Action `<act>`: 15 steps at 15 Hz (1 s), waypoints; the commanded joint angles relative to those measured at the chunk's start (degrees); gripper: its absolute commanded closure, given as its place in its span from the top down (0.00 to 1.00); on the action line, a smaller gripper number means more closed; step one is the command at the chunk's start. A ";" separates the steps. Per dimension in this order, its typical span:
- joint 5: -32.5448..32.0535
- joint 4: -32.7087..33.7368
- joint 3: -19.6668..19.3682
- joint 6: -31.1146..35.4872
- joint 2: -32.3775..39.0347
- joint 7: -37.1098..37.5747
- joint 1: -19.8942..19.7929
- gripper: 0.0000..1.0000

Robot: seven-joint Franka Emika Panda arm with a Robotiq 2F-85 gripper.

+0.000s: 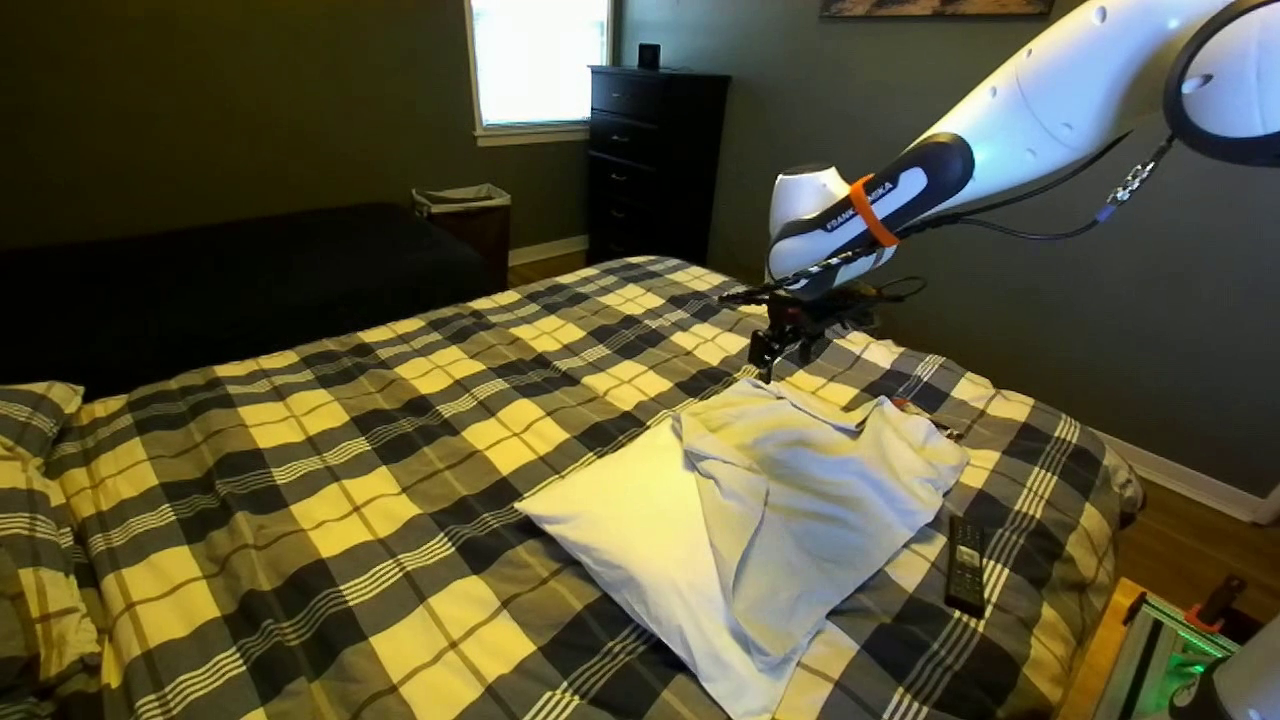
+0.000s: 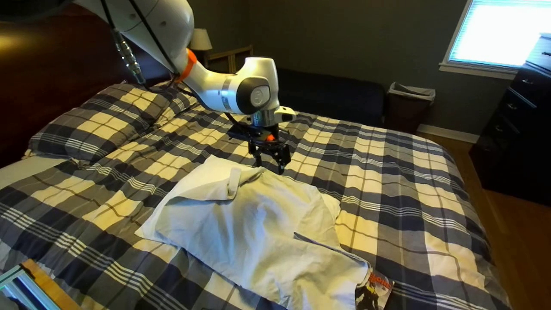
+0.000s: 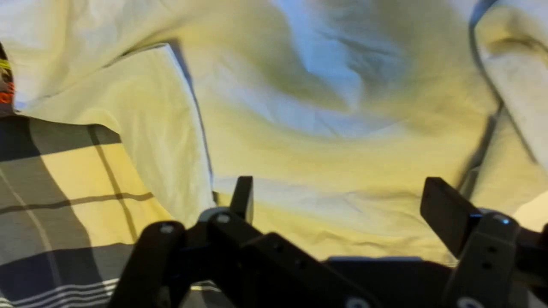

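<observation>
A pale, rumpled cloth (image 1: pixel 820 480) lies spread on the plaid bedspread, with folds and a turned-back flap across it. Its smoother white part (image 1: pixel 630 530) reaches toward the left in that exterior view. My gripper (image 2: pixel 270 167) points down at the cloth's edge (image 2: pixel 267 176), above it and not touching it. In the wrist view the gripper (image 3: pixel 338 184) stands wide open with nothing between its fingers, and the cloth (image 3: pixel 342 154) fills the space beyond them. A magazine (image 2: pixel 373 292) sticks out from under one corner of the cloth, mostly covered.
A black remote (image 1: pixel 965 565) rests on the plaid bedspread (image 1: pixel 380 500) beside the cloth. Plaid pillows (image 2: pixel 103 116) lie by the dark headboard (image 2: pixel 38 77). A dark dresser (image 1: pixel 655 165) and a lined bin (image 1: pixel 470 215) stand past the bed.
</observation>
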 commanded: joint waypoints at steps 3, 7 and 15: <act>10.21 -2.20 6.87 4.20 0.69 -17.96 -3.02 1.00; 16.00 -0.35 10.23 1.02 3.18 -27.36 -4.73 1.00; 18.37 4.41 12.17 -3.69 8.21 -35.98 -5.57 1.00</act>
